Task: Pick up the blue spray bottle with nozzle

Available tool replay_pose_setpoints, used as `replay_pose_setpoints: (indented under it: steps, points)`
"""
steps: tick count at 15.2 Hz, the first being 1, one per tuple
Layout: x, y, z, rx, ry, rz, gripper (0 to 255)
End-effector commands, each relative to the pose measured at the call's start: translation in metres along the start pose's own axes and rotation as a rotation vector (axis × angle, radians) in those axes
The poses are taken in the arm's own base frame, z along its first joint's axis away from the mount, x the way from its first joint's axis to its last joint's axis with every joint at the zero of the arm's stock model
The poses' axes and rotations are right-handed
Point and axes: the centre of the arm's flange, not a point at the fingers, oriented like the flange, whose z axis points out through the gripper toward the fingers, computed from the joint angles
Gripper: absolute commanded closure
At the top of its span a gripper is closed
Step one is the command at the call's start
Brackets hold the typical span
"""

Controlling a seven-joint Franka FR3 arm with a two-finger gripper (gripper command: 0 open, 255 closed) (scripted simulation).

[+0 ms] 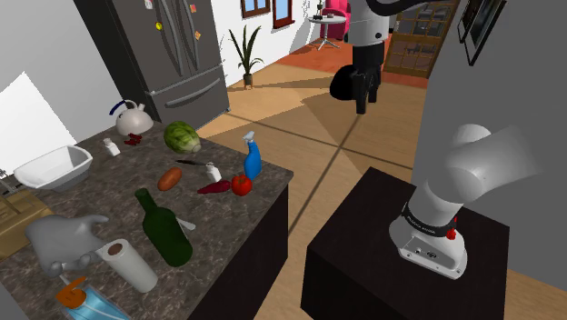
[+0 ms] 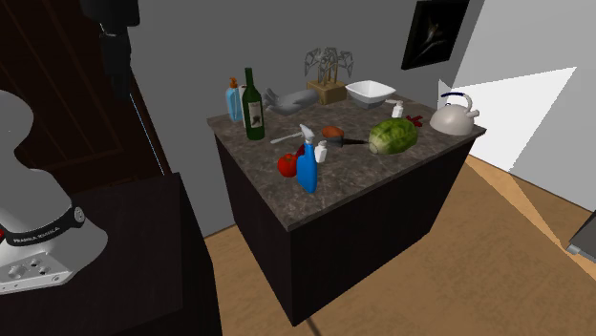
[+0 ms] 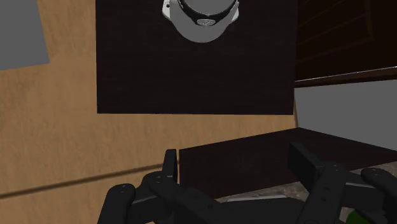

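Shoulder view, lower right: stand (image 1: 377,205) with the arm's base on it.

Lower left: table (image 1: 227,223), dark speckled top. A soap dispenser is nearest the camera, a paper roll (image 1: 127,264) and a wine bottle (image 1: 164,227) just behind it.

Further in: a tomato (image 1: 241,185), then the spray bottle (image 1: 252,159). It is blue, upright, just beside the tomato, near the table's right edge.

Beyond: a cabbage (image 1: 182,136) and a kettle (image 1: 134,118).

Farthest, top centre: the hand (image 1: 362,107), fingers pointing down. The spray bottle sits down-left of it, well apart.

Second exterior view: the hand (image 2: 121,88) is at upper left. The spray bottle (image 2: 307,167) is at frame centre, lower right of the hand and well apart.

Wrist view: the hand (image 3: 235,160) is released, its fingers (image 3: 168,167) spread and gripping nothing.
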Motion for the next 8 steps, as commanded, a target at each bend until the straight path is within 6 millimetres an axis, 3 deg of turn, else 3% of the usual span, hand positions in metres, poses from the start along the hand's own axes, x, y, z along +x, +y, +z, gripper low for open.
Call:
replay_pose_setpoints:
  steps: [1, 8]
  points:
    - [0.000, 0.000, 0.000, 0.000, 0.000, 0.000, 0]
    - [0.036, -0.068, 0.049, -0.037, 0.096, 0.233, 0]
